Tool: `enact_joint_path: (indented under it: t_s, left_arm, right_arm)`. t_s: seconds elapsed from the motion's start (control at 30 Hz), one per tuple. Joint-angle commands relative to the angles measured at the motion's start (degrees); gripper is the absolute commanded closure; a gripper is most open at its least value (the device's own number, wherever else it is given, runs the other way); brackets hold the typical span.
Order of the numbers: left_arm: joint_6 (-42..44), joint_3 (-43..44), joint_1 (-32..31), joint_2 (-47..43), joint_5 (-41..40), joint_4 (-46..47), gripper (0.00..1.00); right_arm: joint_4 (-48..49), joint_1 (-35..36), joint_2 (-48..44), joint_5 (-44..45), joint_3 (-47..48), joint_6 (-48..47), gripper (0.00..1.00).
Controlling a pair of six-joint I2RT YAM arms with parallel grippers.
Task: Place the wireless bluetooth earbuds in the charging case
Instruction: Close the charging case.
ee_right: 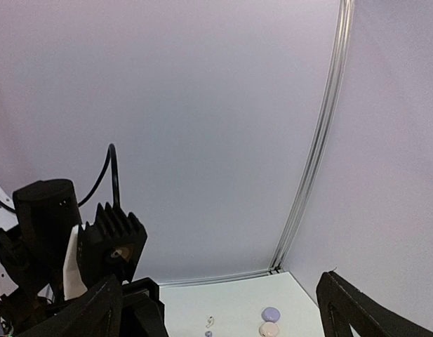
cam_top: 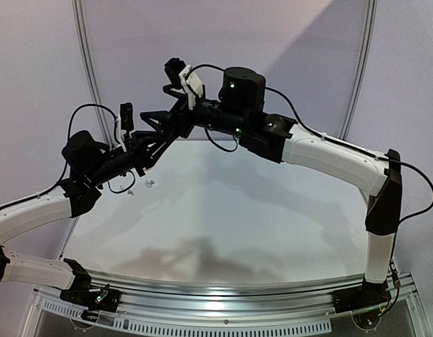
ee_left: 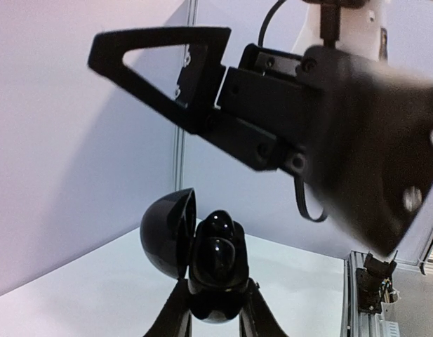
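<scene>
In the left wrist view my left gripper [ee_left: 216, 298] is shut on a glossy black charging case [ee_left: 217, 288], held up off the table. Its domed lid [ee_left: 163, 235] hangs open to the left. Two black earbuds [ee_left: 217, 256] sit one above the other in the case's wells. My right gripper [ee_right: 230, 330] stands wide open and empty, one of its triangular fingers [ee_left: 160, 63] hanging just above the case. In the top view both grippers [cam_top: 149, 140] meet at the back left. A pale earbud [ee_right: 211, 321] lies on the table.
Two small pale buds [cam_top: 149, 184] lie on the table below the grippers. A lavender puck [ee_right: 270, 313] and a peach-white puck [ee_right: 269, 328] rest near the far corner of the table. White walls and a metal corner rail [ee_right: 314, 175] close in behind.
</scene>
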Motion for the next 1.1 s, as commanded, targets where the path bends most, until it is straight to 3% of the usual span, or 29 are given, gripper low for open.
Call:
enact_joint_path:
  t_s: [0.0, 0.1, 0.27, 0.47, 0.57, 0.83, 0.93, 1.07]
  left_arm:
    - [1.0, 1.1, 0.4, -1.0, 1.2, -0.5, 1.00]
    - [1.9, 1.1, 0.4, -1.2, 1.7, -0.9, 1.00]
    - [6.3, 1.2, 0.4, -1.4, 3.6, -2.2, 1.00]
    - [18.7, 0.7, 0.9, -1.1, 13.3, -2.9, 1.00]
    - [31.6, 1.1, 1.1, -0.9, 19.3, -6.2, 1.00]
    - [75.0, 1.4, 1.1, -1.0, 15.7, -13.4, 1.00]
    - [84.2, 1.1, 1.1, -1.1, 13.9, -13.6, 1.00]
    - [88.1, 0.7, 1.0, -1.3, 11.4, -13.0, 1.00]
  right_arm:
    - [1.2, -2.1, -5.8, -4.3, -0.3, 6.5, 0.03]
    - [-1.2, -2.3, -7.1, -5.7, -0.2, 5.4, 0.11]
    - [-10.2, -2.8, -9.6, -8.3, 0.8, 3.3, 0.36]
    - [-21.3, -3.5, -10.4, -8.4, 2.0, 2.5, 0.39]
    - [-25.2, -4.4, -8.2, -9.3, 4.8, 7.3, 0.41]
    - [-28.8, -4.3, -3.0, -7.9, 5.2, 9.1, 0.52]
    - [-28.3, -3.5, -1.7, -8.5, 4.1, 10.0, 0.55]
    - [-28.0, -2.0, -0.7, -11.7, 1.8, 5.8, 0.56]
